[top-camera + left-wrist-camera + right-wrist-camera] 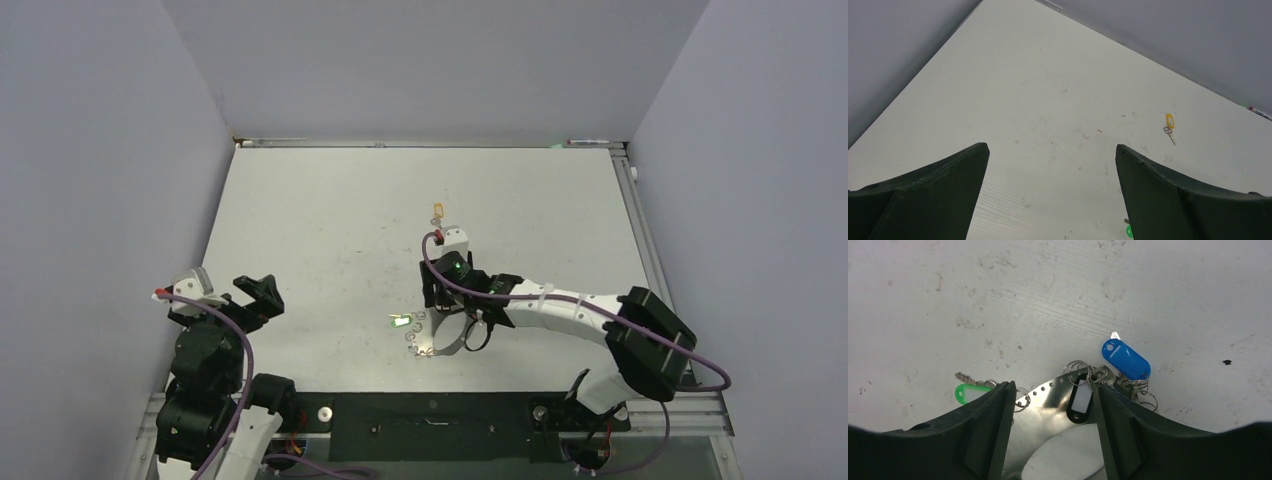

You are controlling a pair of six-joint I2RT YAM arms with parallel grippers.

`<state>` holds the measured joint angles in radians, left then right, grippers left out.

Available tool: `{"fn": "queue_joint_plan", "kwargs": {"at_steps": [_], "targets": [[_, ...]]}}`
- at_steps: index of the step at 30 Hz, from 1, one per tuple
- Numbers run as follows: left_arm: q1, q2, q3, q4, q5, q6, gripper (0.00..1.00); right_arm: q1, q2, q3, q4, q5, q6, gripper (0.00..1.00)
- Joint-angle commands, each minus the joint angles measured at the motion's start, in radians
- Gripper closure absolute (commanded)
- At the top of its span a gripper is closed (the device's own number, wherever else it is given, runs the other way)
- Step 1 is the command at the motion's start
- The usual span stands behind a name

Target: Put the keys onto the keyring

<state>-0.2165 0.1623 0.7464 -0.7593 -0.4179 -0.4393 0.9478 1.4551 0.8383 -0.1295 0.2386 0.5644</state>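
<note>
Right, starting nearest me, the left gripper (pixel 256 296) hovers at the lower left of the overhead frame with its jaws spread wide and nothing between them; its own camera shows only bare table (pixel 1048 90) in the gap. Further in, at the lower middle of the overhead frame, the right gripper (pixel 1052 388) points down at a small heap of metal. In its wrist view the jaws stand partly apart, astride the keyring (pixel 1048 401), a shiny flat band with a row of small holes that curves across the gap between the two fingers. A black tag (pixel 1080 401) with a white insert lies on that band, just beside the finger on the right of the frame. I cannot tell whether the pads are pressing on the band or only flanking it. At the left of that frame a green-tagged key (pixel 970 391) lies on the table, its tag partly hidden behind the finger there. At the right, a blue-tagged key (pixel 1125 359) rests among several small wire rings (pixel 1143 392). Farthest out, well apart from the heap, a yellow-tagged key (pixel 437 209) lies alone above centre in the overhead frame.
</note>
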Motion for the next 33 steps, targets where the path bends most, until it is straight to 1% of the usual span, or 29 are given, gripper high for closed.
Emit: {"fn": "queue_joint_plan", "kwargs": {"at_steps": [1,7,20,23,25,30,33], "targets": [[-0.017,0.015,0.001,0.049,0.012,0.017,0.04,-0.041,0.074,0.042,0.083,-0.085,0.069,0.45],[-0.033,0.019,-0.002,0.053,0.013,0.02,0.04,-0.075,0.122,0.047,0.097,-0.124,0.072,0.59],[-0.035,0.019,-0.004,0.054,0.012,0.024,0.04,-0.114,0.169,0.005,0.122,-0.126,0.058,0.65],[-0.037,0.021,-0.004,0.055,0.013,0.024,0.04,-0.115,0.178,-0.002,0.121,-0.114,0.054,0.65],[-0.036,0.022,-0.004,0.056,0.014,0.024,0.04,-0.116,0.185,-0.005,0.12,-0.113,0.053,0.68],[-0.034,0.028,-0.004,0.056,0.016,0.025,0.04,-0.118,0.194,-0.014,0.121,-0.116,0.054,0.69],[-0.033,0.029,-0.004,0.057,0.016,0.025,0.04,-0.117,0.192,-0.022,0.121,-0.124,0.053,0.74]]}}
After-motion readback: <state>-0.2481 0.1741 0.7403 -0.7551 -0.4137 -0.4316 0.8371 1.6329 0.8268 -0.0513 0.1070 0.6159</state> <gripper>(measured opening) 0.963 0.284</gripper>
